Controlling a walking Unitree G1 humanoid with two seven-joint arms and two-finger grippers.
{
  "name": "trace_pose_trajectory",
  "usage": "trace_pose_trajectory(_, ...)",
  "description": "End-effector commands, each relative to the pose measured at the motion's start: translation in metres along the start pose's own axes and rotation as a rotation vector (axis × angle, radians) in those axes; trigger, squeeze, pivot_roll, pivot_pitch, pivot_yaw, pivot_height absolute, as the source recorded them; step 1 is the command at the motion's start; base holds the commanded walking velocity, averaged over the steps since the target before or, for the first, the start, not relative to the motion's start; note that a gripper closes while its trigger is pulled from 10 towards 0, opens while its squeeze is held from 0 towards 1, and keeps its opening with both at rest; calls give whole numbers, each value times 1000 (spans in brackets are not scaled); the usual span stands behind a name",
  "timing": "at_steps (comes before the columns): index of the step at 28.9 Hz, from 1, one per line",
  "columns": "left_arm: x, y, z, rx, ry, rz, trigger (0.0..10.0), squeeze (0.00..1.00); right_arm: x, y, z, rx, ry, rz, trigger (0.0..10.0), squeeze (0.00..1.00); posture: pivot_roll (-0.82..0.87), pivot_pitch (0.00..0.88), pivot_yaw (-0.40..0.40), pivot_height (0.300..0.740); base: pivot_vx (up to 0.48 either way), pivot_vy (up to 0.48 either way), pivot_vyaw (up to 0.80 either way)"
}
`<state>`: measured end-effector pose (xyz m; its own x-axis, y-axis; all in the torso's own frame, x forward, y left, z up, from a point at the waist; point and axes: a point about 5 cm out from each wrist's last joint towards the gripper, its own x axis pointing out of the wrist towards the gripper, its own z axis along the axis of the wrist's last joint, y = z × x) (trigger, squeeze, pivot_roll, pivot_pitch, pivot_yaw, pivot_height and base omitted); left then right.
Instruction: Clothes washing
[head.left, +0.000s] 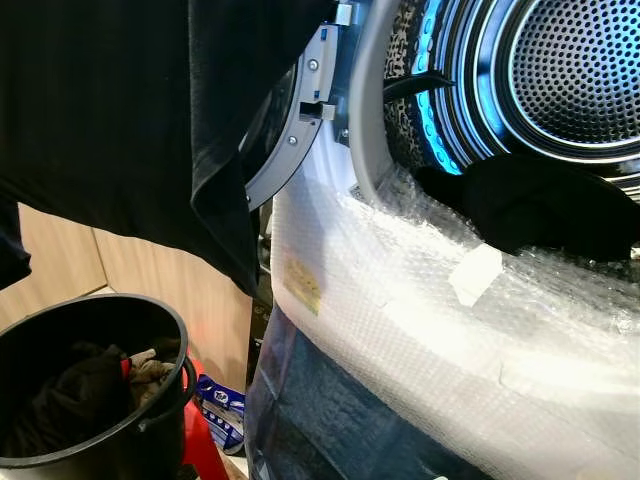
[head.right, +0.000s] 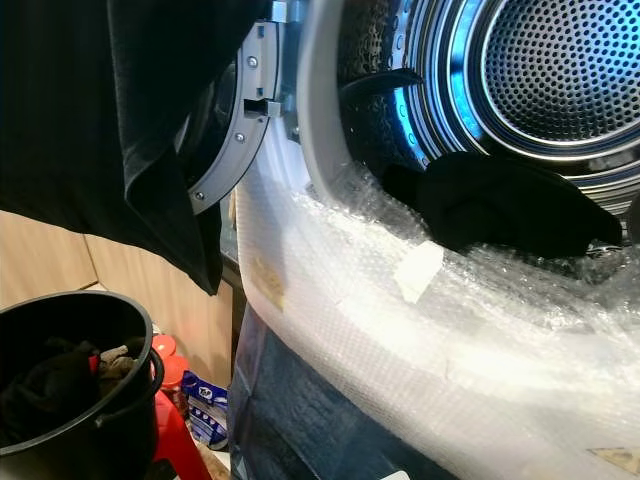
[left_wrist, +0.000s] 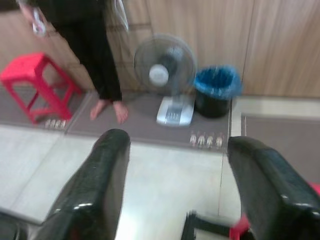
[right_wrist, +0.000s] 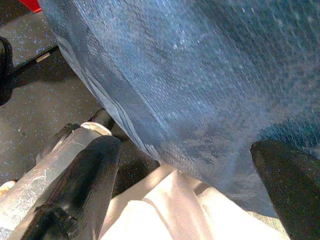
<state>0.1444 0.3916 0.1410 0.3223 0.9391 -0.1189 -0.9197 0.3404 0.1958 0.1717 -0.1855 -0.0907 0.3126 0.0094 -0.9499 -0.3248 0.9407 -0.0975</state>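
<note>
The washing machine's drum (head.left: 575, 70) stands open, lit blue, with a perforated back. A black garment (head.left: 540, 205) lies in the drum's mouth, just behind the rim. A large black cloth (head.left: 130, 110) hangs at the upper left, in front of the grey door ring (head.left: 295, 130); what holds it up is hidden. A black bucket (head.left: 120, 300) at the lower left holds dark clothes (head.left: 90, 390). My left gripper (left_wrist: 175, 200) is open over the tiled floor, nothing between its fingers. My right gripper (right_wrist: 190, 200) is open, close to a dark bubble-wrapped surface (right_wrist: 200, 75).
Bubble wrap (head.left: 400, 290) covers the machine's front below the opening. A red stool (head.left: 200, 440) and a blue packet (head.left: 220, 405) sit beside the bucket. In the left wrist view a barefoot person (left_wrist: 95, 50) stands by a fan (left_wrist: 165, 70), a blue-lined bin (left_wrist: 216, 90) and a red stool (left_wrist: 35, 80).
</note>
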Motion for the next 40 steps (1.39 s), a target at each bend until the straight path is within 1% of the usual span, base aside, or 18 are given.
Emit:
trace_pose_trajectory(1, -6, -12, 19, -23, -120, -79, 10000, 1000, -1, -4, 3, 1, -7, -8, 10000, 0, 152, 0, -137, 740, 0, 0, 0)
trace_pose_trajectory(5, -17, -37, 37, -13, -237, -266, 10000, 1000, -1, -4, 3, -1, -8, -7, 10000, 0, 152, 0, -137, 740, 0, 0, 0)
trace_pose_trajectory(8, -19, -50, 39, 12, -240, -360, 10000, 1000, -1, -4, 3, 1, -8, -8, 10000, 0, 152, 0, -137, 740, 0, 0, 0)
trace_pose_trajectory(9, -20, -58, 37, 45, -233, -431, 10000, 1000, -1, -4, 3, 1, -8, -8, 10000, 0, 146, 0, -137, 740, 0, 0, 0)
trace_pose_trajectory(10, -23, -65, 35, 82, -225, -496, 10000, 357, -1, -4, 3, 1, -8, -8, 10000, 0, 146, 0, -137, 740, 0, 0, 0)
trace_pose_trajectory(11, -26, -72, 32, 122, -224, -570, 10000, 0, -1, -4, 3, 2, -8, -9, 10000, 0, 146, 0, -137, 740, 0, 0, 0)
trace_pose_trajectory(12, -31, -79, 31, 158, -240, -640, 10000, 0, -1, -4, 3, 3, -8, -10, 10000, 0, 145, 0, -136, 740, 0, 0, 0)
trace_pose_trajectory(15, -44, -97, 27, 198, -262, -792, 10000, 0, -1, -5, 3, 4, -8, -12, 10000, 0, 142, 0, -135, 740, 0, 0, 0)
trace_pose_trajectory(17, -55, -118, 18, 271, -269, -916, 10000, 0, -1, -5, 1, 0, -2, -11, 10000, 0, 147, 0, -138, 740, 0, 0, 0)
trace_pose_trajectory(21, -56, -128, 13, 288, -243, -965, 10000, 0, -1, -5, 0, -1, -1, -8, 10000, 0, 145, 0, -137, 740, 0, 0, 0)
trace_pose_trajectory(22, -54, -131, 10, 287, -223, -969, 10000, 0, -1, -5, 0, -1, -1, -8, 10000, 0, 145, 0, -137, 740, 0, 0, 0)
trace_pose_trajectory(26, -32, -140, -8, 279, -81, -926, 10000, 0, -1, -4, 0, -6, -1, -7, 10000, 0, 143, 0, -136, 740, 0, 0, 0)
trace_pose_trajectory(30, -27, -145, -13, 297, -36, -951, 10000, 0, -1, -4, 0, -12, 0, -6, 10000, 0, 143, 0, -136, 740, 0, 0, 0)
trace_pose_trajectory(32, -16, -145, -19, 297, 32, -911, 10000, 0, -1, -4, 0, -15, 0, -6, 10000, 0, 142, 0, -139, 740, 0, 0, 0)
trace_pose_trajectory(34, -13, -144, -21, 301, 46, -906, 10000, 0, -1, -4, 0, -15, -1, -6, 10000, 0, 142, 0, -139, 740, 0, 0, 0)
trace_pose_trajectory(36, -4, -144, -28, 337, 85, -892, 10000, 0, -1, -4, 1, -16, -2, -6, 10000, 0, 138, 0, -141, 740, 0, 0, 0)
trace_pose_trajectory(37, 0, -145, -30, 329, 88, -886, 10000, 0, -1, -4, 1, -17, -2, -6, 10000, 0, 137, 0, -142, 740, 0, 0, 0)
trace_pose_trajectory(40, 2, -148, -29, 300, 85, -892, 10000, 0, -1, -5, 0, -19, 0, -8, 10000, 0, 132, 0, -146, 740, 0, 0, 0)
